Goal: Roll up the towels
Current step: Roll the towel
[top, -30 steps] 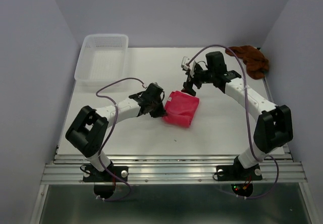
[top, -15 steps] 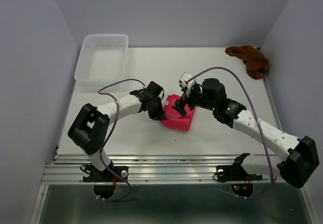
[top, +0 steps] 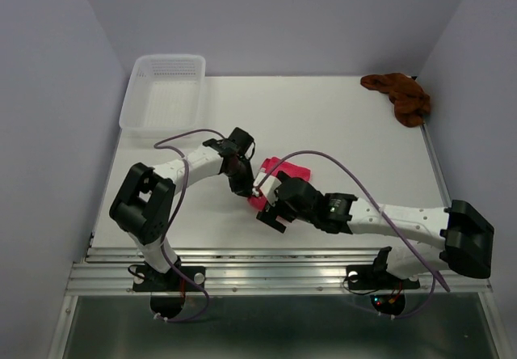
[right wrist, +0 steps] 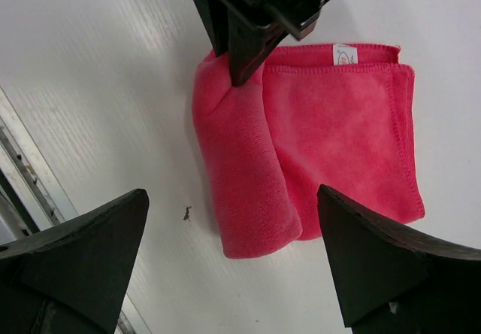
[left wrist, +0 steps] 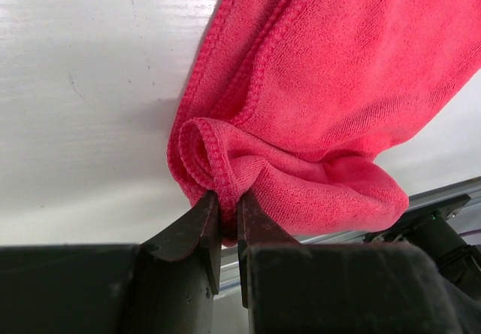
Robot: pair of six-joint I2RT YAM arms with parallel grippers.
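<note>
Two towels. The pink towel (top: 283,167) lies directly under the right gripper (top: 271,207), with one bunched hem corner pinched in the narrow jaws of the left gripper (top: 246,183). The right gripper's jaws stand wide and hold nothing. The brown towel (top: 401,96) lies crumpled far beyond the right gripper, at the table's (top: 339,124) far right edge, with bare tabletop between. One white basket (top: 164,92) sits beyond the left gripper. The table's near edge runs close behind the right gripper.

The top view hides most of the pink towel. The left wrist view shows the left gripper (left wrist: 224,198) pinching the pink towel's (left wrist: 323,86) hem. In the right wrist view, the right gripper (right wrist: 231,198) spreads over the pink towel (right wrist: 331,123), whose side nearest the left gripper is rolled over.
</note>
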